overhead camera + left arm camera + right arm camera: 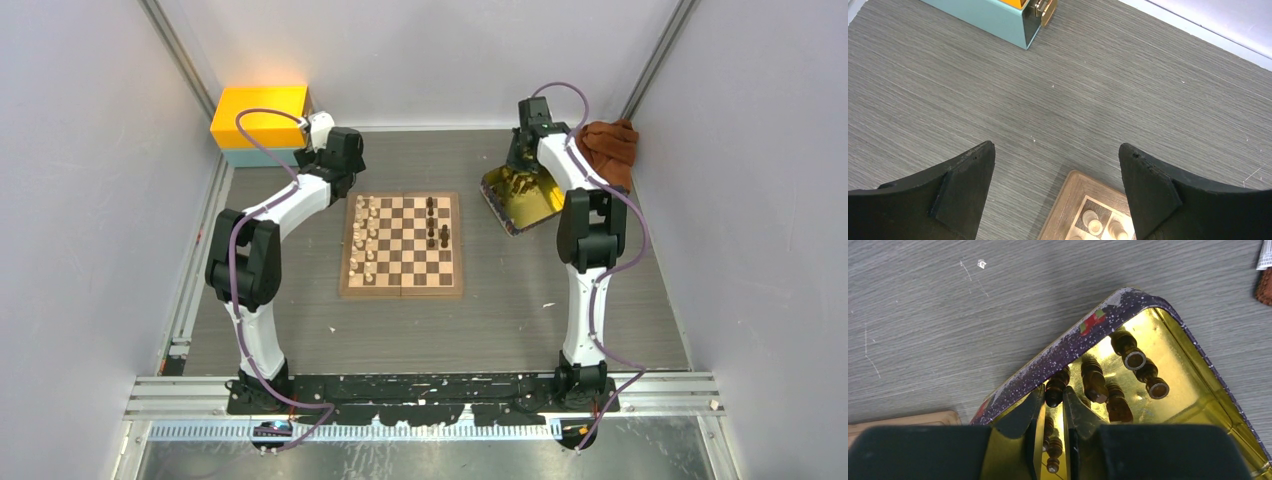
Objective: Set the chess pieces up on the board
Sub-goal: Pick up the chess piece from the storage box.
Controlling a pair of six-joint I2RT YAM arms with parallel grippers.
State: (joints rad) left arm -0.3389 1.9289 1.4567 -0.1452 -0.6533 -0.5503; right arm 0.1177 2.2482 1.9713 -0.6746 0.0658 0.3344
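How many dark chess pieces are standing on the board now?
4 dark pieces, all on the right half of the board: three in a line, one beside the nearer ones. More may be hidden.

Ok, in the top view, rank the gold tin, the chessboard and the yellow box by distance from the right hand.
1. Gold tin, right under the right hand.
2. Chessboard, to its left, mid-table.
3. Yellow box, far-left corner.

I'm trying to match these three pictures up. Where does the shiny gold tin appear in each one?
Top external: gold tin upper right of centre, right of the board.
Left wrist: not in it.
Right wrist: fills the lower right, speckled rim running diagonally.
Shared landmark: the board's corner shows in all three.
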